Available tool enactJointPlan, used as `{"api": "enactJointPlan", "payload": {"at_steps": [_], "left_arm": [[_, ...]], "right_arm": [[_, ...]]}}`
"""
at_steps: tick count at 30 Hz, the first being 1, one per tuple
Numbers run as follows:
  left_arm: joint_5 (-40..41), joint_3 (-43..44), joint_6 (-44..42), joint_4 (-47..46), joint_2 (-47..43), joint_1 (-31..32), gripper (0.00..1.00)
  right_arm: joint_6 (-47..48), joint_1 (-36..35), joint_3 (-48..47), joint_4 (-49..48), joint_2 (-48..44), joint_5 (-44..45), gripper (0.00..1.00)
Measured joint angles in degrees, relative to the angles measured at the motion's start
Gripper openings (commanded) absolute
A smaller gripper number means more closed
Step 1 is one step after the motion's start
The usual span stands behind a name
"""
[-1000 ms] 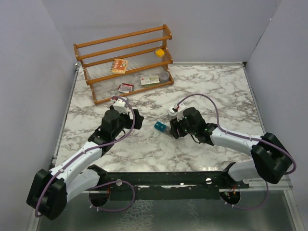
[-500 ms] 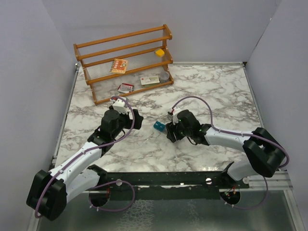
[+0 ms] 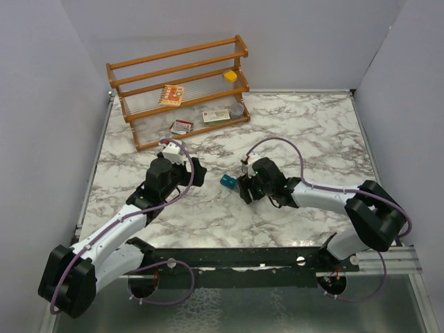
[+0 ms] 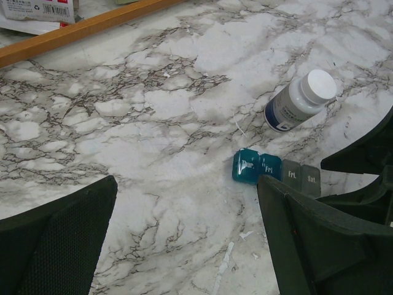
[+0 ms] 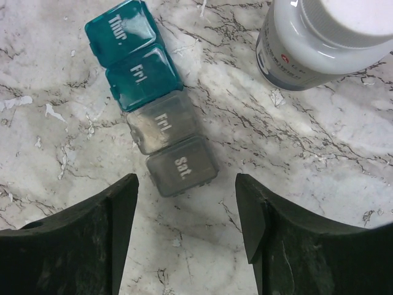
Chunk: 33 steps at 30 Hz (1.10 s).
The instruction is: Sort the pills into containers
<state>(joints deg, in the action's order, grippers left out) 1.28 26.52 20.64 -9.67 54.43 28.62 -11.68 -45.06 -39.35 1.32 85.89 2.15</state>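
Lying at the table (image 3: 312,125) centre, containers (image 5: 151,98) just beyond the right gripper (image 5: 186,200), part-open and empty; long axis slanting far-left from its gap; left gripper (image 4: 186,184) wide open, empty, farther off

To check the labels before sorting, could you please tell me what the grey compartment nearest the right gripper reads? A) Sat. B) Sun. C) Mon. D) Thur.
A: in the right wrist view, the grey compartment just ahead of the right gripper reads Sat.

Overhead from behind; both wrist views share containers (image 5: 153,101)
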Motion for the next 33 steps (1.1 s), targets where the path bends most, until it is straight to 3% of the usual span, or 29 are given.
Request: {"api": "enactJointPlan", "payload": {"at_steps": [33], "left_arm": [[0.02,-0.24,0.26,-0.09,0.79,0.00,0.99]], "right_arm": [[1.97,0.00,-3.69,0.44,5.18,-0.28,0.63]]}}
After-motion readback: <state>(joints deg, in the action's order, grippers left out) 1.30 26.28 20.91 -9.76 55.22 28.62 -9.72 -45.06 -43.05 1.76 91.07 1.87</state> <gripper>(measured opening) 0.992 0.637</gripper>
